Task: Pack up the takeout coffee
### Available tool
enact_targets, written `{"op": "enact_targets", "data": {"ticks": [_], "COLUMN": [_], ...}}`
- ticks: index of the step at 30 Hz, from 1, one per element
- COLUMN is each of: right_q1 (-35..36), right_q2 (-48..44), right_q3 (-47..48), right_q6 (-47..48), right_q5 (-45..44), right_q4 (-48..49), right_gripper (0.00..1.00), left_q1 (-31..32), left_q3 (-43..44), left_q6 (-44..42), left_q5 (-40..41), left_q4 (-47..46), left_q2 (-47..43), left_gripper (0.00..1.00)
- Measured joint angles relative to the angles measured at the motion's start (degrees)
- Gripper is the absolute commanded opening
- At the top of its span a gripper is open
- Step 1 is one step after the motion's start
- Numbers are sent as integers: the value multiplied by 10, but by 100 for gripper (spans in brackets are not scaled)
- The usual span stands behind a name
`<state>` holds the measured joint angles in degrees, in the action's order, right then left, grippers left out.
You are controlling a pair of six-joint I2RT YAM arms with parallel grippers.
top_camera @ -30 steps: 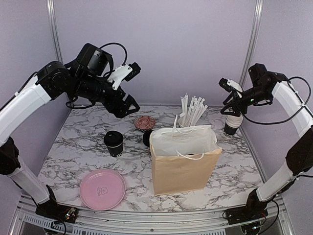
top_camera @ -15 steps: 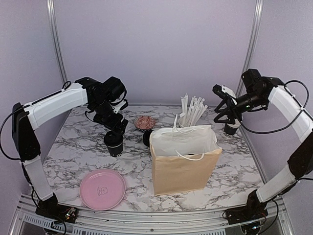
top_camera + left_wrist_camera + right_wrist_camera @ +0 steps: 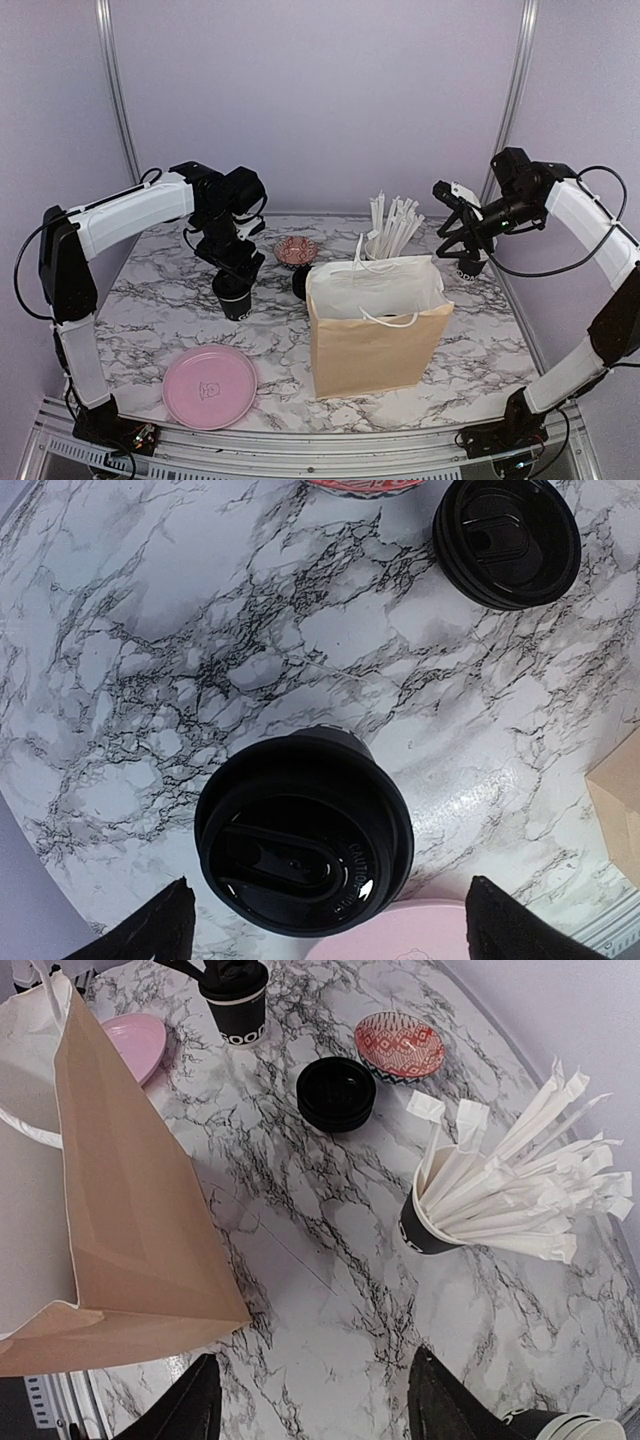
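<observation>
1. While my left tool (image 3: 240,264) hangs wide open around the lidded cup (image 3: 233,295), touching nothing, that cup stands on the worktop (image 3: 150,300) behind the pink plate (image 3: 209,386).
2. I judge its paper wall light and easily crushed, and its lid slippery. I would hold it gently below the lid rim.
3. The paper bag (image 3: 375,340) stands open.
4. My right tool (image 3: 462,236) is half open and holds nothing, near the stacked cups (image 3: 469,266).

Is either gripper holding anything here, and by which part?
Nothing is held. The left gripper stands open above the lidded cup; the right gripper is open and empty.
</observation>
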<state>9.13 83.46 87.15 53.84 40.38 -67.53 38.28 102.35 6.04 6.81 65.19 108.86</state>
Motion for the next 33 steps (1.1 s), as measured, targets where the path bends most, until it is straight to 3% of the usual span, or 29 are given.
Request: {"op": "enact_targets", "data": {"ticks": [21,33], "right_q1": [0,0], "right_q2": [0,1], "right_q3": [-5,-7], "right_q6": [2,4], "right_q5": [-4,-4], "right_q4": [0,0], "right_gripper": [61,61], "left_q1": [-21,-21], "left_q3": [10,10], "left_q6": [13,13], "left_q5": [6,-10], "left_q4": [8,8], "left_q2": [45,45], "left_gripper": [81,65]}}
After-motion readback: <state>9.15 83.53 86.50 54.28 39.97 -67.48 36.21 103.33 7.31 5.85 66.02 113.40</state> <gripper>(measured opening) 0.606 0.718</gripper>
